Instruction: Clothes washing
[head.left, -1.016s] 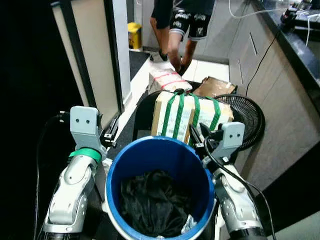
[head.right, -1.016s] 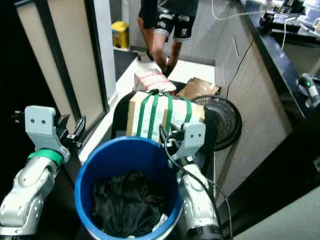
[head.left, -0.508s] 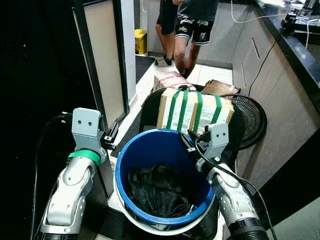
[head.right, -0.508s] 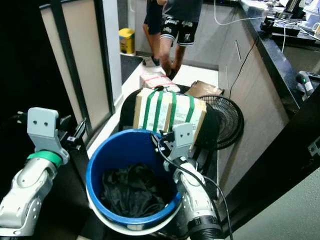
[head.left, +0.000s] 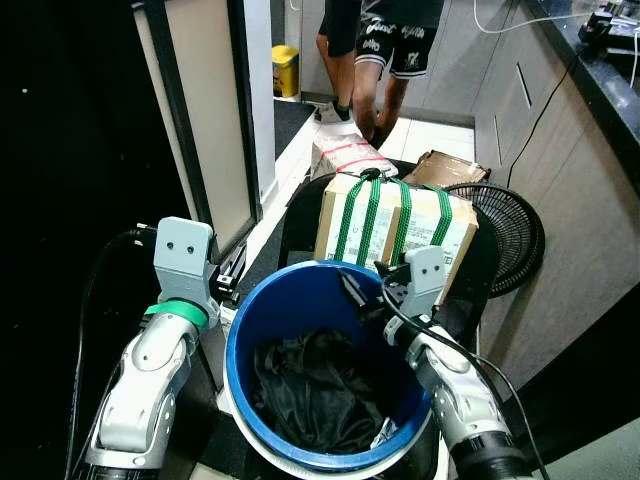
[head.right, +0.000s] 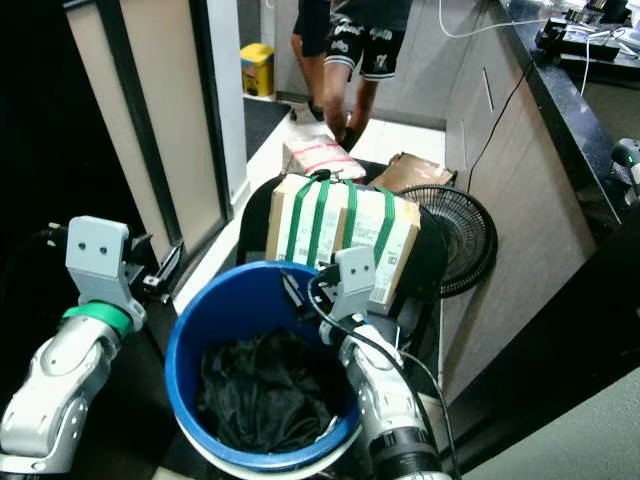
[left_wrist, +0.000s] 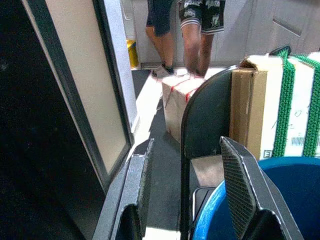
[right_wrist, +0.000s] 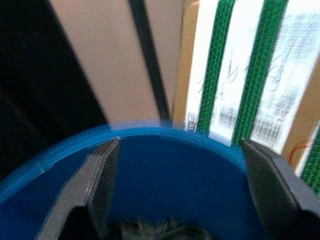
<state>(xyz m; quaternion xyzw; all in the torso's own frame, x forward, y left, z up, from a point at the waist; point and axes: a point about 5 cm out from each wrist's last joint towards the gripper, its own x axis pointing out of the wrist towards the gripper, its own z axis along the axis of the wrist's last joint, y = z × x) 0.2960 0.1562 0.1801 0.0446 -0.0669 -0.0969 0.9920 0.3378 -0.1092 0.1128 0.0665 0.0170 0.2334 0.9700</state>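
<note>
A blue bucket (head.left: 233, 352) stands right before me with dark clothes (head.left: 310, 395) heaped in its bottom. My right gripper (head.left: 358, 291) reaches over the bucket's far right rim, open, its fingers above the inside and holding nothing. The right wrist view looks across the blue inner wall (right_wrist: 165, 165) between the spread fingers (right_wrist: 102, 180). My left gripper (head.left: 228, 276) stays outside the bucket, off its left rim, open and empty. In the left wrist view its two fingers (left_wrist: 137, 185) stand apart, with the bucket's edge (left_wrist: 210, 222) just beyond them.
A cardboard box with green straps (head.left: 395, 225) rests on a black chair behind the bucket. A floor fan (head.left: 510, 240) leans at the right by the cabinets (head.left: 560, 150). A sliding door frame (head.left: 200, 120) stands left. Two people stand at the back, by more boxes (head.left: 345, 155).
My right gripper has moved left, from outside the bucket's right rim to over its inside. The view has shifted a little. The left arm has moved a little.
</note>
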